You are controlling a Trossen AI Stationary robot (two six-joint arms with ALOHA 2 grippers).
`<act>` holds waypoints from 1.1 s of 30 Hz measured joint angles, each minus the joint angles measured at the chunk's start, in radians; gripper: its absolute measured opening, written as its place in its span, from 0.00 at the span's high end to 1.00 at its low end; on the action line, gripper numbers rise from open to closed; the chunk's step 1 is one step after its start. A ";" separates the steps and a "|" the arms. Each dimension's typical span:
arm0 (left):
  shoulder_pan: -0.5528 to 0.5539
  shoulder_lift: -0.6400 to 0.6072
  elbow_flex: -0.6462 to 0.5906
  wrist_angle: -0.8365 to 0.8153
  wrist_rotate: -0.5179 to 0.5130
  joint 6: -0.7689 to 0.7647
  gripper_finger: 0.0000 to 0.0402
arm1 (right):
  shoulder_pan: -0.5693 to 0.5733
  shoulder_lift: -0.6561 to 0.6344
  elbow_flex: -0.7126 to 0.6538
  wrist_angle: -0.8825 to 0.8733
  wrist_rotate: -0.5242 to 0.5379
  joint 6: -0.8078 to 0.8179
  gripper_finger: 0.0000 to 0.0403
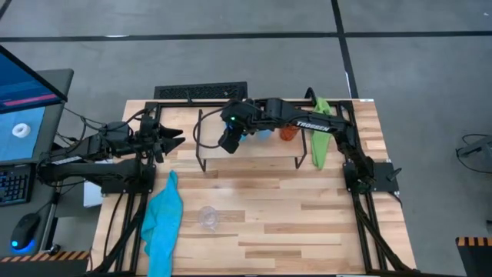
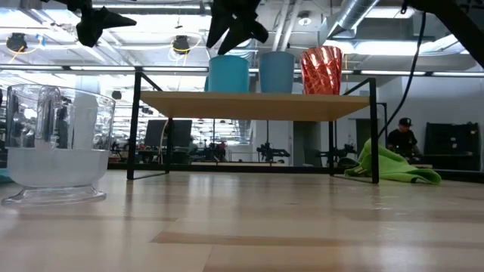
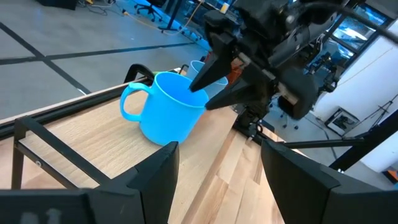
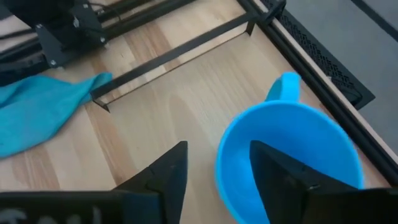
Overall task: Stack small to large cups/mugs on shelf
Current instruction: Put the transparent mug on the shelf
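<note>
Light-blue mug (image 3: 168, 109) sits on the shelf (image 2: 257, 106), our right gripper (image 4: 214, 171) spread above its rim; we could tip it pulling away

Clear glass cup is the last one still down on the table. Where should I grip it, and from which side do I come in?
The clear glass cup stands upright on the table, mouth up, beside the blue cloth. Probably best to descend from above and pinch its rim wall, one finger inside, one outside. Its foot flares about as wide as the body, so a low side grip looks awkward. The left gripper is open and nearer.
</note>
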 joint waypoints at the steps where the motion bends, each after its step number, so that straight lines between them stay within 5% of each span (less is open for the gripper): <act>1: 0.000 0.000 0.000 0.000 0.000 0.000 0.45 | 0.000 -0.007 0.000 0.001 0.000 0.001 0.50; 8: 0.000 0.000 0.000 0.000 0.000 -0.001 0.45 | 0.010 -0.077 0.000 0.007 0.000 -0.007 0.49; 15: 0.000 0.000 0.000 0.000 0.000 -0.001 0.45 | 0.070 -0.276 0.000 0.047 0.008 -0.077 0.54; 27: 0.000 0.000 0.000 -0.001 0.042 0.013 0.45 | 0.299 -0.468 0.002 -0.112 0.013 -0.021 0.56; 33: 0.000 0.000 0.000 -0.002 0.075 0.033 0.45 | 0.436 -0.448 0.001 -0.171 0.145 0.071 0.56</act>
